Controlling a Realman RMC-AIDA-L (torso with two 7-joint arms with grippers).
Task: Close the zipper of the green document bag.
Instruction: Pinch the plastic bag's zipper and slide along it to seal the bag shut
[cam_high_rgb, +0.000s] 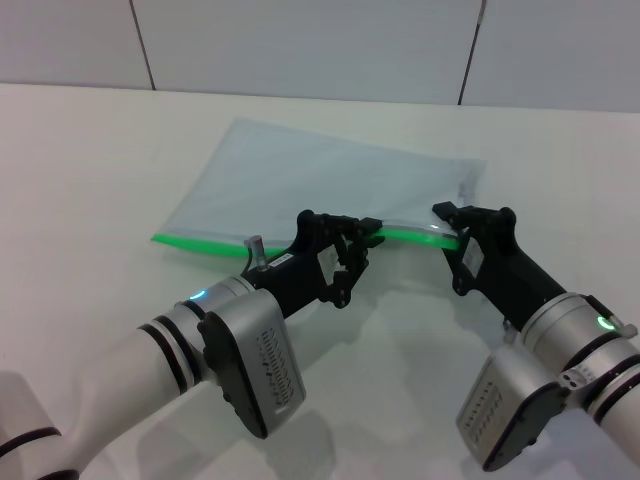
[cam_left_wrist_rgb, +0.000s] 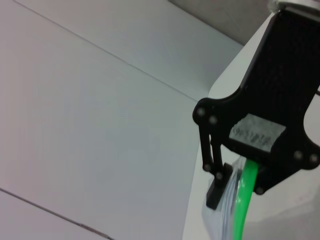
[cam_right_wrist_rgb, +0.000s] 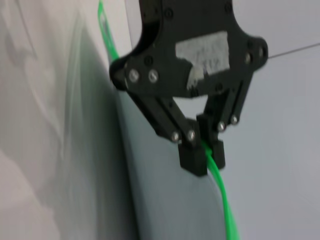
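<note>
Green document bag (cam_high_rgb: 330, 180) rests only its far part on the counter (cam_high_rgb: 90, 160), zipper (cam_high_rgb: 200, 243) along its lifted near edge. Left claw (cam_high_rgb: 372, 232) is pinched on the zipper mid-length (presumably at the slider). Right claw (cam_high_rgb: 447, 221) is pressed together on the strip's right end, anchoring it for the pull.

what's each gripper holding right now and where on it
Both pinch the green document bag along the zipper: the left gripper near mid-strip, the right gripper near its right end.
</note>
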